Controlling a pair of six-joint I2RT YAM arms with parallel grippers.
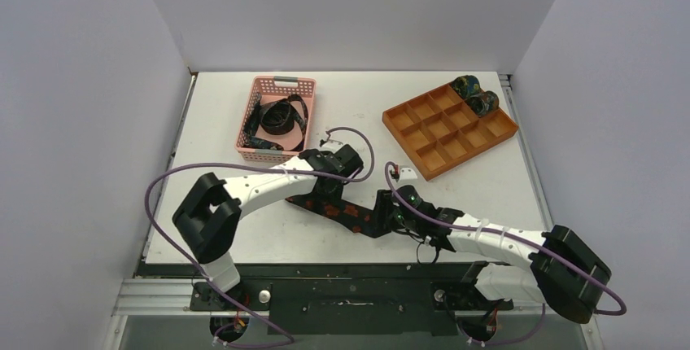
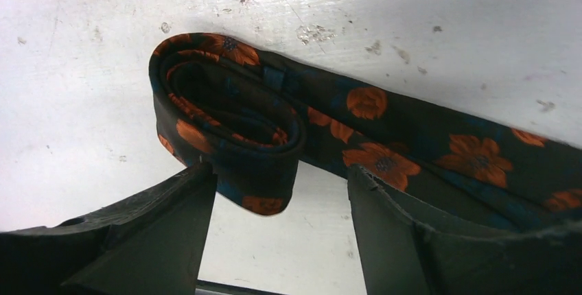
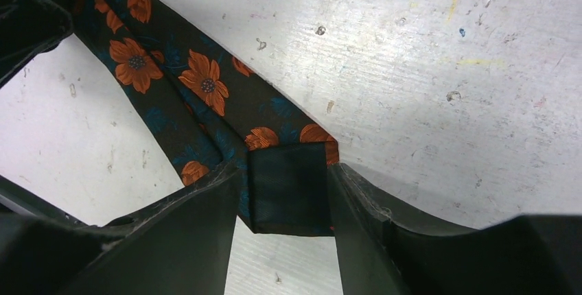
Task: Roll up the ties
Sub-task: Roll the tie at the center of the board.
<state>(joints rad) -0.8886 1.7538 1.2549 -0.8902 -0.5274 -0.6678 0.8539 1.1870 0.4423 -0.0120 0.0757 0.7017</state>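
A dark tie with orange flowers (image 1: 338, 210) lies on the white table between my two grippers. One end of it is wound into a loose coil (image 2: 226, 127). My left gripper (image 2: 280, 175) stands open around that coil's lower edge; the right finger (image 2: 405, 233) is over the tie's flat strip. The tie's other end, folded dark side up (image 3: 288, 185), fills the gap of my right gripper (image 3: 285, 168), and both fingers stand open over its edges. From above, the left gripper (image 1: 325, 185) and the right gripper (image 1: 389, 212) stand close together. Two rolled ties (image 1: 474, 94) sit in the orange tray's far corner.
A pink mesh basket (image 1: 254, 142) at the back left holds loose ties (image 1: 277, 118). The orange compartment tray (image 1: 443, 134) stands at the back right. Purple cables loop over both arms. Grey walls close in the table on three sides.
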